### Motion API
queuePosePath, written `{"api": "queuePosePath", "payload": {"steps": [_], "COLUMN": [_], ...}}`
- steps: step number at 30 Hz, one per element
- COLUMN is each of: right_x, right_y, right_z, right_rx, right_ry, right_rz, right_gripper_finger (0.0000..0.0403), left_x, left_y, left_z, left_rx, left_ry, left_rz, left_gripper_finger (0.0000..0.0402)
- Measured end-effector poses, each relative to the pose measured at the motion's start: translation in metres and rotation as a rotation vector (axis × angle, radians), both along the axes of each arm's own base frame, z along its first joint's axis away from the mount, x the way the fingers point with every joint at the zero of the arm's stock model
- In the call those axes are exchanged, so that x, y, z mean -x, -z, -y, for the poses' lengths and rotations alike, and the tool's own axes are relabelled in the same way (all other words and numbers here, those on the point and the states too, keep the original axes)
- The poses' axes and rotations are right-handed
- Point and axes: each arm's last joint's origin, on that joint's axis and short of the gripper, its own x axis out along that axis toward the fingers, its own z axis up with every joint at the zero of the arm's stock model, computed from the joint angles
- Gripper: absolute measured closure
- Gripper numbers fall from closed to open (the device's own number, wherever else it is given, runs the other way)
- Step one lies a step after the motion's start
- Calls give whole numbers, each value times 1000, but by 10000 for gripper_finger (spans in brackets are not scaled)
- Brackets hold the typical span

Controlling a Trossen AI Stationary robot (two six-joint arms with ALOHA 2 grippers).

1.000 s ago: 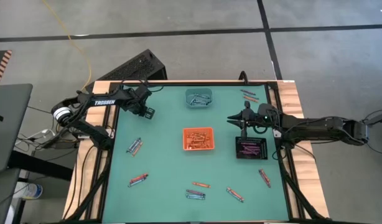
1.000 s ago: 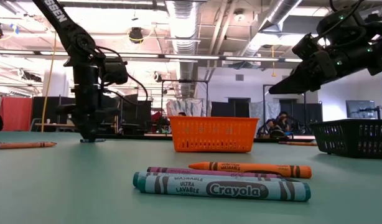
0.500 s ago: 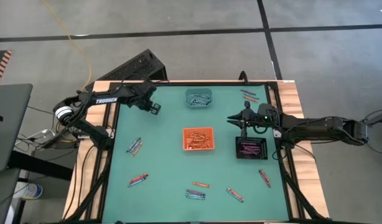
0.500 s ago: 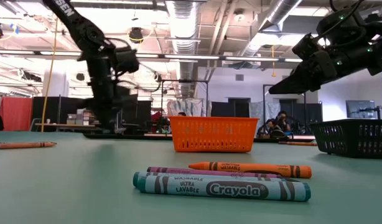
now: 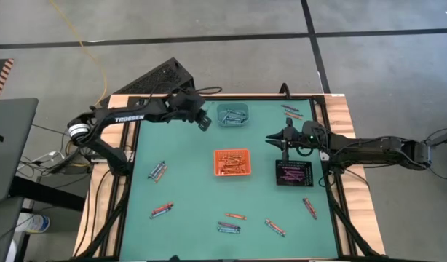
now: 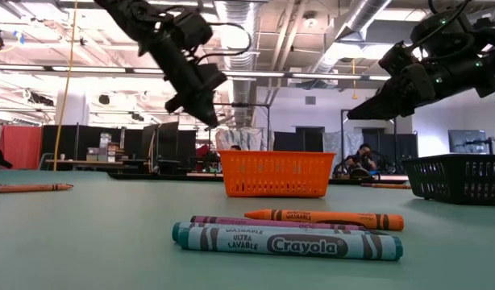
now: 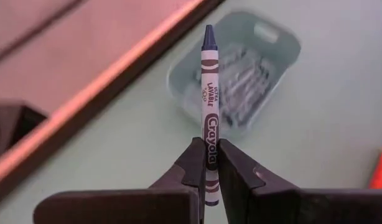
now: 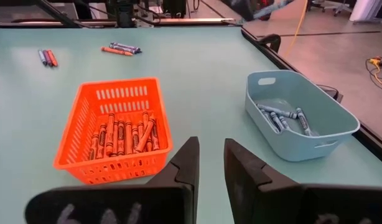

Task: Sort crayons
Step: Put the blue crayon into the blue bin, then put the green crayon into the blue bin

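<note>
**Left gripper carrying one blue crayon beside the teal tray**

The left gripper (image 5: pixel 202 121) is hanging above the table (image 5: pixel 187 218) at about 11 o'clock from the table's centre, its fingers clamped together on a single blue crayon (image 7: pixel 209 112) that is standing up between them. It is sitting just beside the teal tray (image 5: pixel 232 114), which is holding a pile of blue-grey crayons.

The right gripper (image 5: pixel 284 143) is waiting at about 2 o'clock, above the far edge of the black tray (image 5: pixel 293 173); its fingers (image 8: pixel 188 163) are standing slightly apart with nothing between them.

Three trays are resting on the table: teal at 12 o'clock, the orange tray (image 5: pixel 231 162) at centre, black at 3 o'clock. Six small clusters of loose crayons (image 5: pixel 228 227) are lying around them, most toward 6 o'clock.
</note>
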Motion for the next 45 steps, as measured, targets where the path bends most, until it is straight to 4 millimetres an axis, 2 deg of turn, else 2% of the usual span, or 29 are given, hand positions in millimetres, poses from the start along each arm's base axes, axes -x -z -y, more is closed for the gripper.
{"api": "queuePosePath", "payload": {"steps": [3, 13, 20, 28, 40, 43, 45], "right_x": [0, 0, 0, 0, 0, 0, 0], "right_y": [-1, 0, 2, 1, 1, 1, 1], "right_z": [0, 0, 0, 0, 0, 0, 0], "right_rx": [3, 14, 19, 20, 20, 20, 20], "right_ry": [0, -3, -7, -7, -7, -7, -7], "right_rz": [6, 2, -21, -18, -16, -16, -16], "right_gripper_finger": [332, 332, 332, 332, 332, 332, 332], "left_x": [-20, -92, -121, -128, -124, -121, -119], "left_y": [-1, 26, 35, 45, 49, 43, 30], "left_z": [-2, -24, -35, -39, -36, -35, -34], "left_rx": [-76, -204, -197, -160, -136, -118, -95], "left_ry": [55, 176, 237, 244, 238, 225, 208], "left_rz": [-39, -205, -315, -375, -430, -487, -518], "left_gripper_finger": [386, 386, 386, 379, 329, 320, 318]}}
